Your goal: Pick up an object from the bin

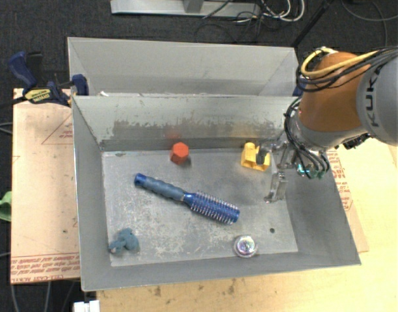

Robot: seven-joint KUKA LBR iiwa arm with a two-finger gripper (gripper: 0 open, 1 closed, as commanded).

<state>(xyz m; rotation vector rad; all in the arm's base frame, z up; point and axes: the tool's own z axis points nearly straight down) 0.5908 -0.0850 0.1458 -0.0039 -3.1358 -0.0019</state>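
Shiny round silver thing [244, 246] sits near the front edge of the bin, just below the bristle end of the blue hairbrush [186, 199]. Brush is my reference for the rest:
- blue-grey crumpled lump [123, 241]: below-left of its handle
- small orange cylinder [180, 152]: above its middle, by the back wall
- yellow block-like piece [252, 156]: above-right of its head

5 things total, all loose on the floor of the bin [160, 246], none touching.

Gripper [274, 192] is down inside the bin, right of the brush head and just right of the yellow piece, one finger right at it. Can't tell from here if it's open or closed. Nothing visibly in it.

Progress, my read: 0 picked. Arm is in the bin but no grasp made, so grasp and lift are both left to do. Not clear which item it's going for. Yellow piece and brush head are the 2 nearest.

Brush orientation, if that's the target: lies flat, long axis diagonal. Handle tip points upper-left, bristle head lower-right, head end nearest the gripper. Yellow piece is too compact to call an axis.
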